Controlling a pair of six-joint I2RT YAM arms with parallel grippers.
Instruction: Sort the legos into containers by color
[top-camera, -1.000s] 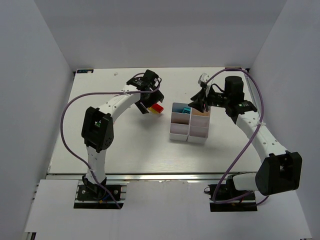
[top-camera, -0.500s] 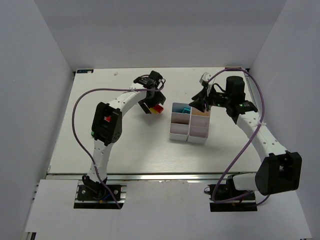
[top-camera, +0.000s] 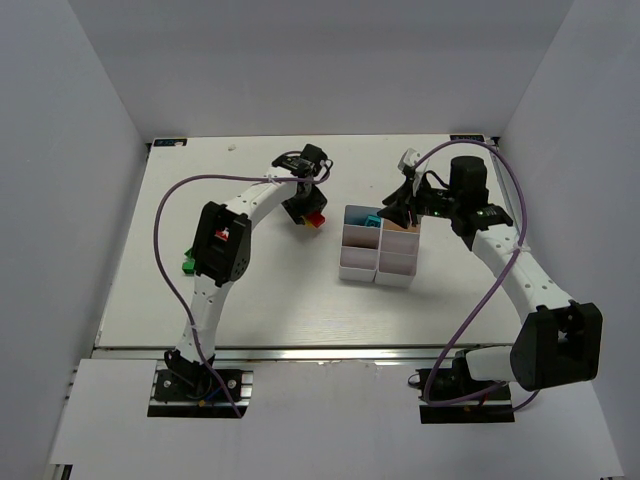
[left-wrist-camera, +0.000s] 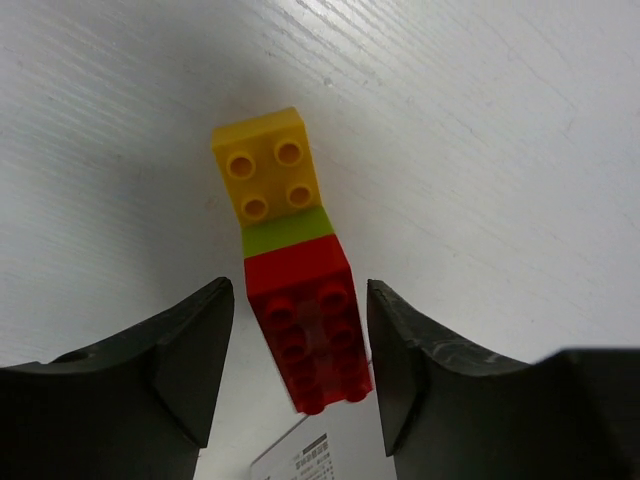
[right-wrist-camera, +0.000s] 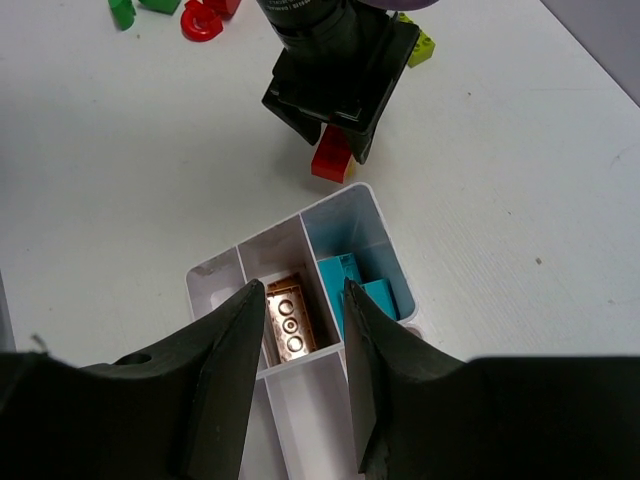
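A red lego (left-wrist-camera: 308, 335) lies on the table in a row with a lime green lego (left-wrist-camera: 287, 230) and a yellow lego (left-wrist-camera: 268, 165). My left gripper (left-wrist-camera: 300, 345) straddles the red one, its jaws close on either side with slim gaps, so it is open. From above, that gripper (top-camera: 312, 215) sits just left of the white containers (top-camera: 380, 262). My right gripper (right-wrist-camera: 305, 330) hovers open over the containers (right-wrist-camera: 215, 268), holding nothing. Below it an orange lego (right-wrist-camera: 288, 320) rests in one bin and cyan legos (right-wrist-camera: 360, 290) in the neighbouring bin.
Green legos (top-camera: 187, 265) lie near the table's left edge. In the right wrist view, a green lego (right-wrist-camera: 122, 12), a red round piece (right-wrist-camera: 200, 20) and a lime lego (right-wrist-camera: 420, 45) sit beyond the left gripper. White walls enclose the table.
My left gripper has come down over the red lego and its jaws have narrowed around it. The left arm's elbow has swung right. The right arm has held still.
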